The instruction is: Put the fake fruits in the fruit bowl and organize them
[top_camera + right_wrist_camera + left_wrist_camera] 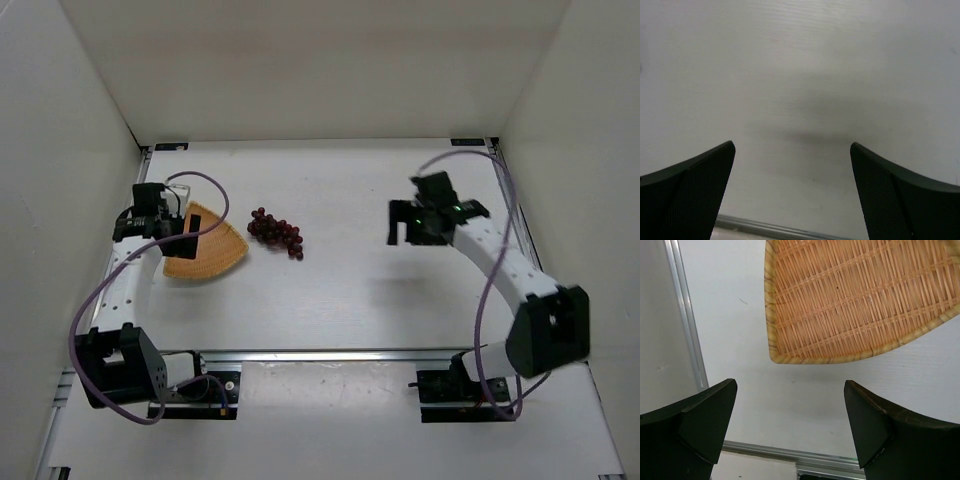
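Grapes [276,232] lie on the table [380,300] a little left of its centre, a small dark red cluster just beside the basket [215,255], at about the basket's 3 o'clock, with what looks like a thin strip of table between them. Nothing is in the basket as far as it shows, so the task looks barely begun: the bunch has yet to be picked up, carried over the rim and set down inside.

The left gripper [790,385] hangs over the basket's 9 o'clock side with its jaws spread wide and nothing between them; its own camera shows the basket's near edge just ahead of the fingertips. The right gripper [792,145] is well apart from the fruit, out at the grapes' 3 o'clock, its jaws equally wide and holding nothing, with only bare table and a soft shadow under it.

From above, the left gripper covers the basket's 10 o'clock corner, so that patch cannot be checked for fruit. The left wrist view cuts the basket off at 12 and 3 o'clock. Neither wrist camera catches the grapes, and from above the bunch is too small to make out a stem or a good place to grip
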